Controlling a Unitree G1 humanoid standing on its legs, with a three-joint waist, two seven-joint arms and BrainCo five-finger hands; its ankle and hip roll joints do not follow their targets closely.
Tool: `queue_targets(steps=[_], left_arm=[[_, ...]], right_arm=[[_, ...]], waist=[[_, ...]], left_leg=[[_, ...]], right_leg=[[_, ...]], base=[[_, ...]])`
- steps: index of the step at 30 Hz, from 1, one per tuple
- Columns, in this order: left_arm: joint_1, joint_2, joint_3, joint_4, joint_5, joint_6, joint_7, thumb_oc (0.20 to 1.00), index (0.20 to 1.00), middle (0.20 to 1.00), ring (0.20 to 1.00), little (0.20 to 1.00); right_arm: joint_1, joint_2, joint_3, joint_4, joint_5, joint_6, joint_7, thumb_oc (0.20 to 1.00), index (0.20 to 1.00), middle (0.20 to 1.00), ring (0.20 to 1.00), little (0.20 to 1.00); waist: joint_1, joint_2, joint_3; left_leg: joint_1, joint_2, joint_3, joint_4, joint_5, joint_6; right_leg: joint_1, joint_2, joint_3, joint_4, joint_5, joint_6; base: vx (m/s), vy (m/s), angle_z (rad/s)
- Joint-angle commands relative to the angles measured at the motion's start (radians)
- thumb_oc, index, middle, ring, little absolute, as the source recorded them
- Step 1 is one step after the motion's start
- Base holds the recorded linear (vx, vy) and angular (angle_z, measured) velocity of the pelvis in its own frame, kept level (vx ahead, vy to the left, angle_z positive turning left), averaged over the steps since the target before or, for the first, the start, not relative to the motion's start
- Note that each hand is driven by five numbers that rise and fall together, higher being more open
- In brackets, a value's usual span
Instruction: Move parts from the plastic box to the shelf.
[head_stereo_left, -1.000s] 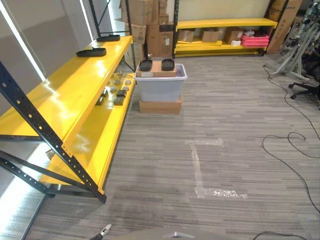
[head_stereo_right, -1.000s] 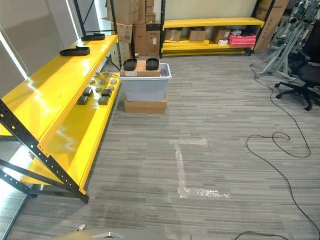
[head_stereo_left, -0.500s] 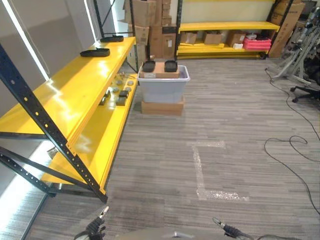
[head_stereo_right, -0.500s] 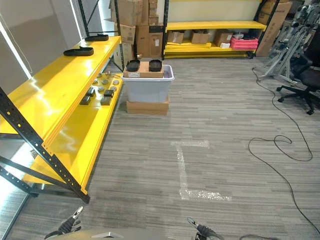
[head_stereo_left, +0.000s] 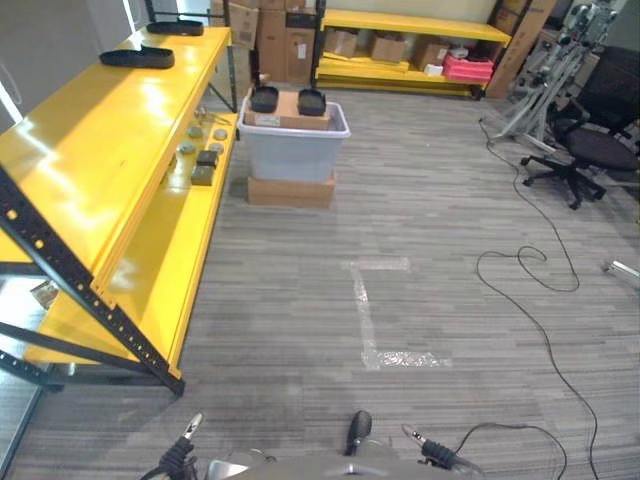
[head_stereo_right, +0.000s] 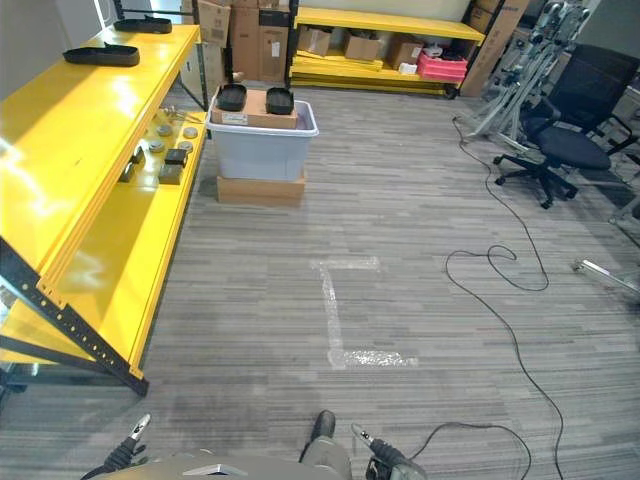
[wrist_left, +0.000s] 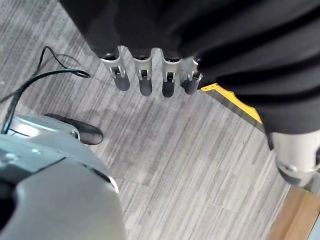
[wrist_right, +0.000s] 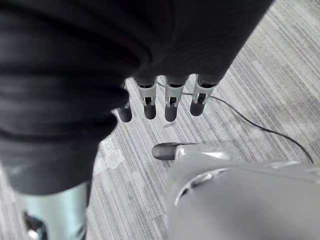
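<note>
A grey plastic box stands on a flat cardboard box on the floor, far ahead and beside the yellow shelf. A cardboard box and two black parts lie on top of it. Several small grey and dark parts sit on the shelf's lower board, and long black parts lie on the upper board. My left hand hangs over the carpet with straight fingers, holding nothing. Low over the floor, my right hand is also open and empty.
A black office chair stands at the right. A black cable snakes over the carpet, and white tape marks lie mid-floor. A second yellow shelf with cardboard boxes and a pink crate lines the back wall.
The whole picture has shifted, so the camera has moved: the shelf sits further left and the office chair has come into view. The box and parts have not moved.
</note>
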Motion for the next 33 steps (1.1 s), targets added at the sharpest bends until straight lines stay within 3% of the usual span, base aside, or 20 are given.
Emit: queue_targets(steps=[1,4,6,8,10,12,14,16,18,21,23,26,28,29,32,33], left_arm=[[0.0,0.02,0.017,-0.003,0.012,-0.03,-0.034,1.0,1.0,1.0,1.0,1.0],[0.001,0.013,0.037,-0.004,-0.021,-0.03,-0.036,1.0,1.0,1.0,1.0,1.0],[0.004,0.007,0.062,-0.005,-0.047,-0.028,-0.045,1.0,1.0,1.0,1.0,1.0],[0.005,0.0,0.076,-0.009,-0.074,-0.024,-0.05,1.0,1.0,1.0,1.0,1.0],[0.006,-0.021,0.091,-0.032,-0.087,-0.003,-0.037,1.0,1.0,1.0,1.0,1.0],[0.002,-0.029,0.092,-0.035,-0.077,-0.001,-0.029,1.0,1.0,1.0,1.0,1.0],[0.0,-0.033,0.1,-0.041,-0.095,-0.007,-0.025,1.0,1.0,1.0,1.0,1.0],[0.0,-0.025,0.113,-0.047,-0.123,-0.009,-0.02,1.0,1.0,1.0,1.0,1.0],[-0.001,-0.023,0.119,-0.054,-0.128,-0.003,-0.014,1.0,1.0,1.0,1.0,1.0],[0.006,-0.022,0.126,-0.081,-0.126,0.014,-0.004,1.0,1.0,1.0,1.0,1.0],[0.004,-0.019,0.126,-0.073,-0.141,0.01,-0.011,1.0,1.0,1.0,1.0,1.0],[0.02,-0.015,0.148,-0.051,-0.133,-0.01,-0.009,1.0,1.0,1.0,1.0,1.0],[0.028,-0.008,0.153,-0.037,-0.098,-0.022,-0.016,1.0,1.0,1.0,1.0,1.0],[0.029,-0.004,0.151,-0.031,-0.077,-0.025,-0.027,1.0,1.0,1.0,1.0,1.0],[0.028,0.005,0.121,-0.013,-0.029,-0.04,-0.039,1.0,1.0,1.0,1.0,1.0],[0.029,0.006,0.107,-0.007,-0.02,-0.042,-0.039,1.0,1.0,1.0,1.0,1.0]], right_arm=[[-0.009,-0.039,0.02,0.013,-0.054,-0.007,0.021,1.0,1.0,1.0,1.0,1.0],[-0.015,-0.05,0.025,0.046,-0.092,0.001,0.027,1.0,1.0,1.0,1.0,1.0],[-0.025,-0.059,0.042,0.082,-0.156,0.007,0.04,1.0,1.0,1.0,1.0,1.0],[-0.03,-0.068,0.056,0.094,-0.171,0.013,0.041,1.0,1.0,1.0,1.0,1.0],[-0.027,-0.084,0.065,0.089,-0.173,0.026,0.027,1.0,1.0,1.0,1.0,1.0],[-0.022,-0.087,0.061,0.085,-0.18,0.027,0.021,1.0,1.0,1.0,1.0,1.0],[-0.009,-0.093,0.042,0.085,-0.217,0.01,0.023,1.0,1.0,1.0,1.0,1.0],[-0.002,-0.092,0.025,0.087,-0.241,-0.015,0.028,1.0,1.0,1.0,1.0,1.0],[0.0,-0.092,0.024,0.082,-0.236,-0.026,0.025,1.0,1.0,1.0,1.0,1.0],[0.005,-0.108,0.048,0.023,-0.215,-0.036,0.026,1.0,1.0,1.0,1.0,1.0],[0.003,-0.122,0.069,-0.013,-0.198,-0.032,0.028,1.0,1.0,1.0,1.0,1.0],[-0.042,-0.131,0.115,-0.029,-0.155,-0.017,0.028,1.0,1.0,1.0,1.0,1.0],[-0.059,-0.12,0.124,-0.018,-0.132,-0.013,0.03,1.0,1.0,1.0,1.0,1.0],[-0.068,-0.111,0.13,-0.01,-0.119,-0.016,0.031,1.0,1.0,1.0,1.0,1.0],[-0.087,-0.086,0.147,-0.003,-0.093,-0.023,0.028,1.0,1.0,1.0,1.0,1.0],[-0.095,-0.076,0.15,-0.004,-0.088,-0.022,0.018,1.0,1.0,1.0,1.0,1.0]], waist=[[0.021,-0.021,-0.016],[0.016,-0.023,-0.023],[0.016,-0.025,-0.038],[0.016,-0.021,-0.051],[0.028,-0.01,-0.053],[0.031,-0.005,-0.05],[0.032,0.008,-0.035],[0.037,0.02,-0.024],[0.045,0.03,-0.022],[0.085,0.069,0.003],[0.097,0.07,0.015],[0.131,0.075,-0.004],[0.148,0.064,-0.017],[0.158,0.056,-0.029],[0.173,0.041,-0.061],[0.172,0.048,-0.07]], left_leg=[[-0.048,0.022,-0.079,0.186,-0.125,0.004],[-0.066,0.042,-0.065,0.262,-0.16,-0.004],[-0.08,0.087,-0.042,0.339,-0.146,-0.028],[-0.093,0.135,-0.022,0.409,-0.091,-0.059],[-0.243,0.191,-0.048,0.687,0.048,-0.106],[-0.288,0.196,-0.049,0.717,0.066,-0.108],[-0.313,0.199,-0.033,0.626,0.077,-0.112],[-0.278,0.161,-0.004,0.344,0.088,-0.115],[-0.293,0.139,-0.011,0.175,0.146,-0.126],[-0.413,0.151,-0.025,-0.086,0.364,-0.166],[-0.466,0.156,-0.017,-0.081,0.376,-0.169],[-0.434,0.12,-0.069,-0.031,0.362,-0.131],[-0.412,0.086,-0.071,-0.004,0.331,-0.109],[-0.397,0.065,-0.063,0.004,0.309,-0.09],[-0.313,-0.013,-0.052,-0.026,0.247,-0.016],[-0.28,-0.034,-0.066,-0.038,0.226,0.01]], right_leg=[[0.088,-0.006,-0.023,-0.135,0.137,0.064],[0.102,0.012,-0.012,-0.101,0.109,0.045],[0.116,0.042,-0.013,-0.068,0.076,0.009],[0.126,0.07,-0.029,-0.064,0.056,-0.025],[0.169,0.125,-0.041,-0.088,0.032,-0.087],[0.181,0.138,-0.042,-0.098,0.024,-0.098],[0.22,0.164,-0.035,-0.123,0.003,-0.105],[0.26,0.17,-0.032,-0.139,-0.004,-0.081],[0.282,0.176,-0.029,-0.144,-0.004,-0.067],[0.33,0.212,-0.001,-0.114,-0.012,-0.063],[0.342,0.213,-0.016,-0.08,-0.034,-0.069],[0.349,0.235,-0.024,0.042,-0.145,-0.099],[0.383,0.235,-0.023,0.093,-0.176,-0.092],[0.399,0.23,-0.034,0.13,-0.177,-0.083],[0.395,0.193,-0.071,0.321,-0.098,-0.025],[0.342,0.176,-0.071,0.445,-0.054,0.001]], base=[[0.39,-0.104,0.11],[0.6,-0.147,0.33],[0.59,-0.123,0.31],[0.37,-0.092,-0.14],[0.4,-0.14,0.01],[0.28,-0.045,-0.06],[0.38,0.069,-0.05],[0.4,0.185,-0.01],[0.36,0.183,0.03],[0.66,0.251,-0.25],[0.55,0.212,-0.33],[0.56,0.232,-0.59],[0.54,0.183,-0.95],[0.54,0.218,-0.44],[0.47,0.254,-0.25],[0.4,0.254,-0.24]])
